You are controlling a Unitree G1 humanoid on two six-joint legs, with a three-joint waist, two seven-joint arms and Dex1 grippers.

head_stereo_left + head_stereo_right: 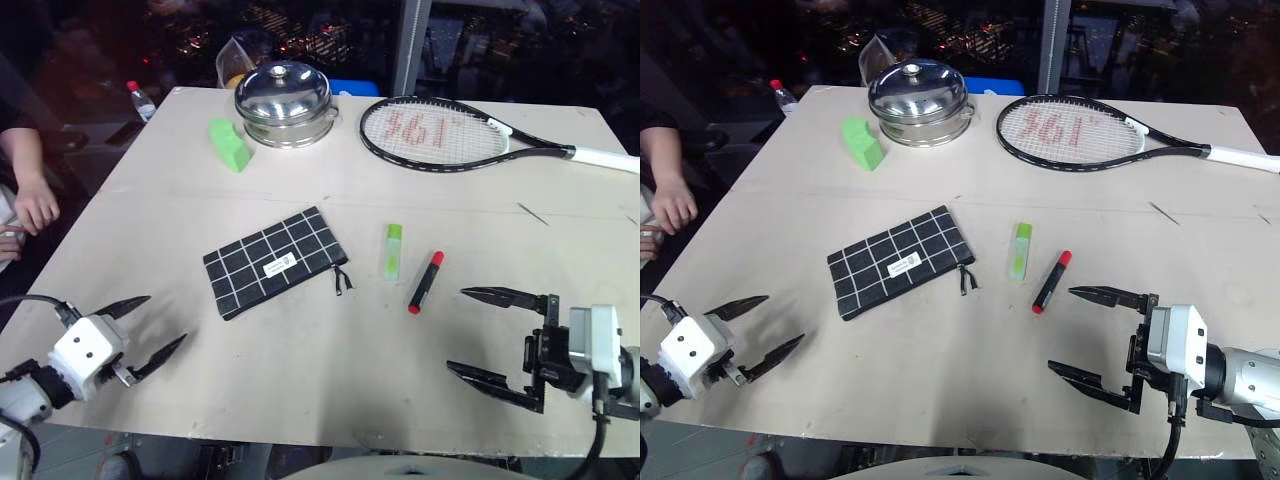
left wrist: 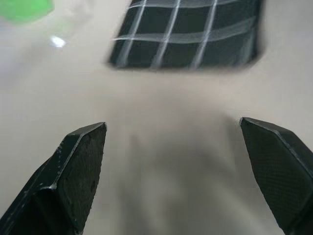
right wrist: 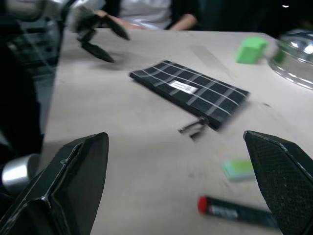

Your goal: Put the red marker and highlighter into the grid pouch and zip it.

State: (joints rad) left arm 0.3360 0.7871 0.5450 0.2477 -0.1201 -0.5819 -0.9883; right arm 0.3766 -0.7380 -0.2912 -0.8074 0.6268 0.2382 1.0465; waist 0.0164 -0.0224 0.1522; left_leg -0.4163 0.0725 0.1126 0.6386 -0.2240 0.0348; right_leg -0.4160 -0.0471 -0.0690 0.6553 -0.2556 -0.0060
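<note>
The grid pouch (image 1: 277, 261) lies flat in the middle of the table, its zipper pull (image 1: 341, 280) trailing off its right end. Right of it lies the light-green highlighter (image 1: 393, 250), and beside that the red marker (image 1: 426, 282), slanted, both loose on the table. My right gripper (image 1: 480, 333) hovers open just right of and nearer than the marker, pointing left, empty. The left gripper (image 1: 155, 325) stands open and empty near the table's front left corner, pointing toward the pouch (image 2: 188, 34). The right wrist view looks across the marker (image 3: 237, 212) and highlighter (image 3: 238, 169) to the pouch (image 3: 190, 92).
At the back stand a steel lidded pot (image 1: 284, 102), a solid green wedge block (image 1: 230, 144) and a tennis racket (image 1: 450, 135). A small bottle (image 1: 142, 100) sits at the far left corner. A person's hand (image 1: 35, 205) rests at the table's left edge.
</note>
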